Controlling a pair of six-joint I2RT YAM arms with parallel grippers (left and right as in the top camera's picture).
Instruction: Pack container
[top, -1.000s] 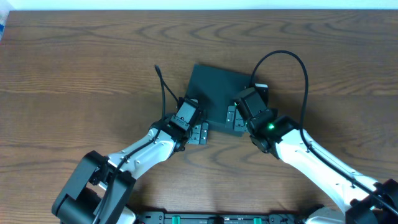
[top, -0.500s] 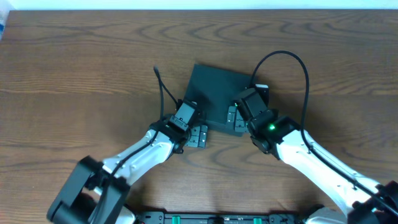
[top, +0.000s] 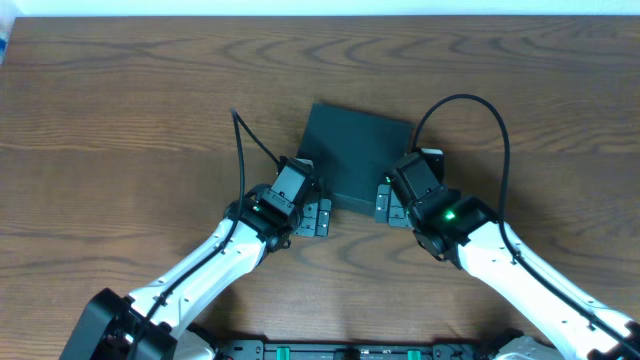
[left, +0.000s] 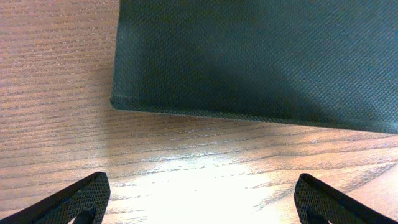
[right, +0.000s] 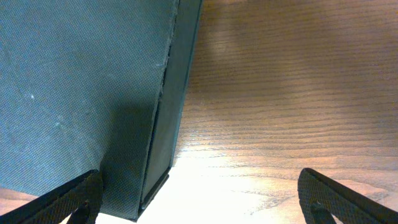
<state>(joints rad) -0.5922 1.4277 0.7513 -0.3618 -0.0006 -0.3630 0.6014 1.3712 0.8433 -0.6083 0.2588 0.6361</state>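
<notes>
Near the middle of the wooden tabletop (top: 120, 120) lies the container (top: 355, 155), a dark, shallow square box turned slightly askew, its flat top showing a fine woven texture in both wrist views. At its near left corner sits the left pincer (top: 318, 214), spread wide and gripping nothing; in its wrist view the two dark fingertips (left: 81, 199) stand at the bottom corners, with bare wood between them and the box's near edge a little beyond, apart from them. At the near right corner sits the right pincer (top: 384, 200), likewise spread wide and gripping nothing; its wrist view looks along the box's side wall, and the box's corner falls within the span of the fingers, close to the one at the picture's left, though whether that one touches the box I cannot tell. A black cable (top: 500, 130) arcs above the right arm, where a small green light (top: 450, 213) glows
</notes>
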